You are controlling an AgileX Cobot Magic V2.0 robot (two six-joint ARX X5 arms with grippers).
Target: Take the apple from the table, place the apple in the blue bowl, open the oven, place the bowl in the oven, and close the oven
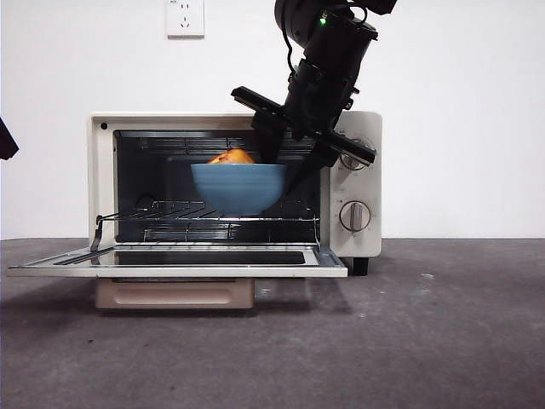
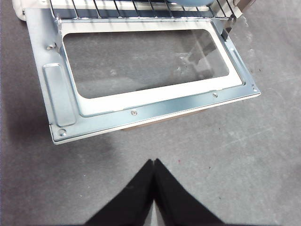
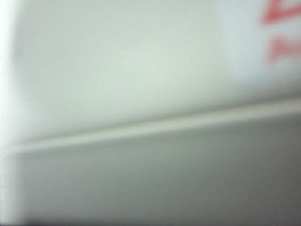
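The blue bowl (image 1: 234, 189) is inside the open oven (image 1: 102, 170), just above the wire rack (image 1: 213, 219). The apple (image 1: 232, 158) shows over its rim. My right gripper (image 1: 285, 170) comes down from above and is opening at the bowl's right rim, one jaw inside and one outside. The right wrist view is only a blur of the oven's white casing. My left gripper (image 2: 154, 162) is shut and empty over the table (image 2: 244, 155), in front of the lowered oven door (image 2: 155, 110). A sliver of the bowl (image 2: 188, 2) shows in the left wrist view.
The oven door (image 1: 170, 260) lies flat and juts toward the camera, with its beige handle (image 1: 174, 294) beneath. Two knobs (image 1: 354, 216) sit on the oven's right panel. A black tip of the left arm (image 1: 5, 141) shows at the left edge. A wall socket (image 1: 185, 17) is above.
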